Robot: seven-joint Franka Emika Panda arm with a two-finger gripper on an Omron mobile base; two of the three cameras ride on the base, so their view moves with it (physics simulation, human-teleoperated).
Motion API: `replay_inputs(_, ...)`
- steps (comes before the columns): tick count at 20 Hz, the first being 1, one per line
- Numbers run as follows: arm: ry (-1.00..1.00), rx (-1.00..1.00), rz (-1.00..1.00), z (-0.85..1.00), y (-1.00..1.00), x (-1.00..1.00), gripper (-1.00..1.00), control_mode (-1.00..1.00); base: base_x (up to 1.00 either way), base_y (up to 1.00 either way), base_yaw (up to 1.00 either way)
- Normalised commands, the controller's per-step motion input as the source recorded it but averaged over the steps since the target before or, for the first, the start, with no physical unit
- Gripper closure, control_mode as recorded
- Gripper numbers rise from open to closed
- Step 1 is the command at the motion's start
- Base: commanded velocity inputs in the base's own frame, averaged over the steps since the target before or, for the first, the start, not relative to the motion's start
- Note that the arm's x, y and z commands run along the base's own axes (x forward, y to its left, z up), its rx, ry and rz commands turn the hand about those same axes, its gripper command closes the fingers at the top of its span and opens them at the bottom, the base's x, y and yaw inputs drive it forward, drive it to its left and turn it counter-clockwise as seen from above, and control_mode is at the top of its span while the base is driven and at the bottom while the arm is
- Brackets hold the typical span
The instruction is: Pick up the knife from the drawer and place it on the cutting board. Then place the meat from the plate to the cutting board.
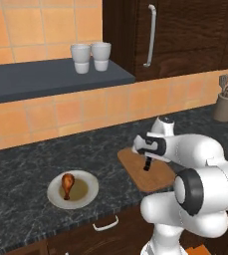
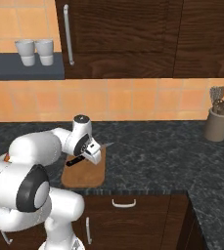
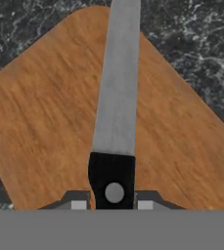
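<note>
Resting at the lower left of the left base view, the plate (image 1: 73,190) sits on the dark speckled surface (image 1: 21,169) with the meat (image 1: 67,184) lying on its olive centre, rounded end up and bone end down. Above it, at the upper left, two white cups (image 1: 91,57) stand side by side on a grey shelf (image 1: 46,78). Toward the middle of that frame, the cutting board (image 1: 145,172) lies flat on the surface, apart from the plate, and the end effector (image 1: 146,158) hangs over it, clenched on the knife (image 1: 147,163) by its black handle. In the right base view the knife's silver blade (image 2: 103,145) sticks out to the right of the end effector, past the board's far right corner, while the handle points down and left over the wood. In the hand view the blade runs from the centre up to the top edge, over the board, with the two finger tips (image 3: 78,204) pressed on either side of the handle at the bottom. At the far right of both base views, a utensil holder (image 2: 217,123) stands against the tiled wall.
</note>
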Motion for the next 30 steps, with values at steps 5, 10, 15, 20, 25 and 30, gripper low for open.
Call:
replay_inputs(5,0.01,-0.04,0.0,-0.09,0.09,0.19,1.0,-1.0,0.0,0.0,0.0)
replay_inputs(10,0.06,-0.07,0.0,-0.04,0.32,0.12,1.0,-1.0,0.0,0.0,0.0)
replay_inputs(15,0.02,-0.07,0.0,-0.24,0.11,0.25,-1.0,-1.0,0.0,0.0,0.0)
replay_inputs(20,0.0,-0.01,0.01,-0.08,0.0,0.03,-1.0,-1.0,0.0,0.0,0.0)
replay_inputs(25,0.0,0.0,0.05,0.78,0.04,-0.56,-1.0,-1.0,0.0,0.0,0.0)
replay_inputs(30,0.0,-0.06,0.11,0.36,0.57,-0.46,-1.0,-1.0,0.0,0.0,0.0)
